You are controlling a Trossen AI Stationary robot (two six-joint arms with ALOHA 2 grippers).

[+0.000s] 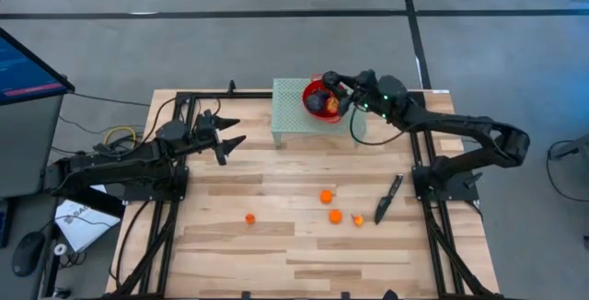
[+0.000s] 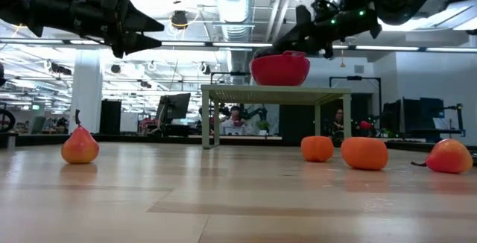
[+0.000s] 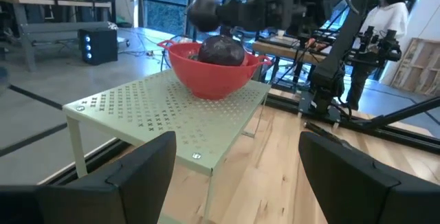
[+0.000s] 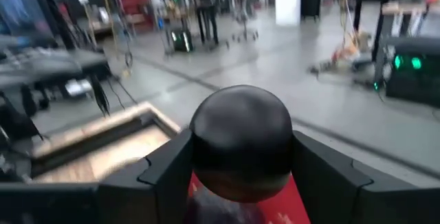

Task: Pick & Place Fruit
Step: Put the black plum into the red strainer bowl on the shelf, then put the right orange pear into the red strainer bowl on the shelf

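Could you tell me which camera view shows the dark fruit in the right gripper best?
The right wrist view: the dark fruit fills the middle, held between the right gripper's fingers above the red bowl. The left wrist view shows it small, over the bowl. In the high and low views the gripper mostly hides it.

Two dark, matte-black jointed arms. Green indicator lights glowing on right arm (image 1: 460,125) near its wrist. Black cable looping under that wrist. Left arm (image 1: 129,157) ending in tapered, angular black fingers (image 3: 137,176).
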